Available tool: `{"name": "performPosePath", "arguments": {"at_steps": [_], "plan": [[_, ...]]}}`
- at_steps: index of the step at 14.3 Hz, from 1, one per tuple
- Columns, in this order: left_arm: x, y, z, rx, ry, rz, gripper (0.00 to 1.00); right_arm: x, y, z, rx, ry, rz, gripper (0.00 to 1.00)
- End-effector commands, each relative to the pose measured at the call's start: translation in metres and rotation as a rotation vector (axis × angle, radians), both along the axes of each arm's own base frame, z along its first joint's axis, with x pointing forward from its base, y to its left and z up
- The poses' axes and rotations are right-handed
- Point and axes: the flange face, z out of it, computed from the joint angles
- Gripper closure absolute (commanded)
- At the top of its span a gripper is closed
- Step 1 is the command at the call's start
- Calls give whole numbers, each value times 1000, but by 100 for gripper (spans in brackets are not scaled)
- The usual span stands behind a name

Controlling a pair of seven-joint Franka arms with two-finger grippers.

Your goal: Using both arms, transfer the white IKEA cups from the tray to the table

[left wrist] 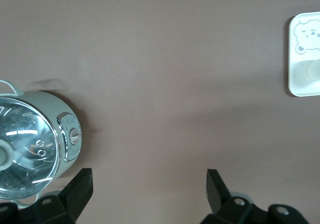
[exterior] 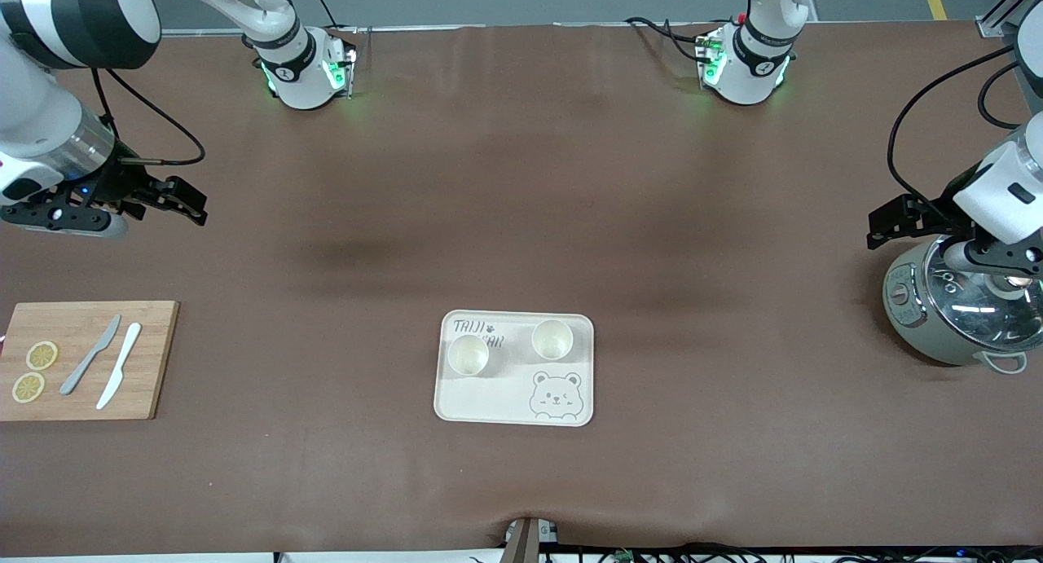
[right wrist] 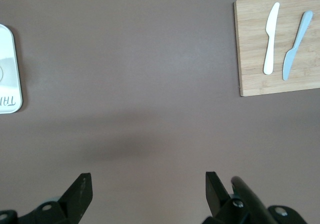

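- Even, fairly bright overhead light falls on the brown desk; colours read clearly in all three views.
- Soft, broad dark patches (the arms' shadows) lie across the middle of the desk, with blurred edges.
- The glass lid of the pot throws white glare streaks, seen also in the left wrist view.
- Green lamps glow at both arm bases.
- In both wrist views the jaws at the frame edge look slightly soft.
- The cups cast only faint shadows on the tray.
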Motion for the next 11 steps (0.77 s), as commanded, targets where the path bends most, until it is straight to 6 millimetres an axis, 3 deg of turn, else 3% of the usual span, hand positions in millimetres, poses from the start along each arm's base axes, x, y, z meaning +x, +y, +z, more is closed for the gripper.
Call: {"name": "performPosePath", "arguments": {"at_steps": [1, 7, 11], "plan": [[1, 4, 1, 23, -13, 16, 0, -2, 9, 0, -2, -10, 22, 0], [7, -9, -4, 51, -20, 67, 0, -1, 9, -5, -4, 2, 24, 0], [8, -27, -10, 44, -11, 48, 0, -1, 9, -6, -4, 3, 24, 0]]}}
